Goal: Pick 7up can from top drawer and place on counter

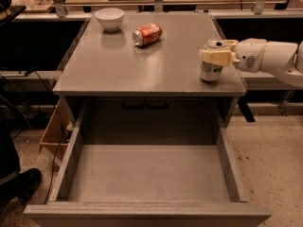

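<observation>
Drawer (71,164) pulled out under the table's (142,65) front edge: thick grey walls, flat floor. At the smooth table's front right corner, close to both edges, stands the silvery 7up can (210,74). The gripper (215,52) reaches in level from the table's right, its pale fingers (216,57) releasing the can's upper part.

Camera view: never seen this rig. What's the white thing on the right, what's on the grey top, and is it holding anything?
There is one camera, looking down at a cabinet from its front. The white tube coming in from the right is a robot arm. Its tip is a two-finger gripper, opening to release the upper part of the 7up can, which stands upright near the front right corner of the counter. Further back sit a white bowl and a red can lying on its side. Below, the top drawer is pulled open.
</observation>
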Robot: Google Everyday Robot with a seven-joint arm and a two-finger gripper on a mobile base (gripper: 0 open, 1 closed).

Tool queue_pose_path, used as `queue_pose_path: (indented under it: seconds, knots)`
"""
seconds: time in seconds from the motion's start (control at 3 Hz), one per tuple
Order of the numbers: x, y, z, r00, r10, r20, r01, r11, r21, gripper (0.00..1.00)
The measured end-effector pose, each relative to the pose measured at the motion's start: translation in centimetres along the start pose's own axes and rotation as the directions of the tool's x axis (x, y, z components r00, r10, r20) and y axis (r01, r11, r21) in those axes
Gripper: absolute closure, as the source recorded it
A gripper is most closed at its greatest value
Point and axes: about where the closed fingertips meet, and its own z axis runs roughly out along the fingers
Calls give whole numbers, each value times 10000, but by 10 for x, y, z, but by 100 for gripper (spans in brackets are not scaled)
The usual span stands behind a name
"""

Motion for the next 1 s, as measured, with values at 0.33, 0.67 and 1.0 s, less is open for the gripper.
queue_pose_path:
  seconds: [0.33, 0.67, 1.0]
  knots:
    - [8, 3, 2, 9999, 143, 52, -143, 9999, -49, 15]
    - [9, 4, 3, 9999, 162, 56, -161, 9999, -56, 0]
    - [14, 5, -7, 9990, -67, -431, 61, 9999, -142, 0]
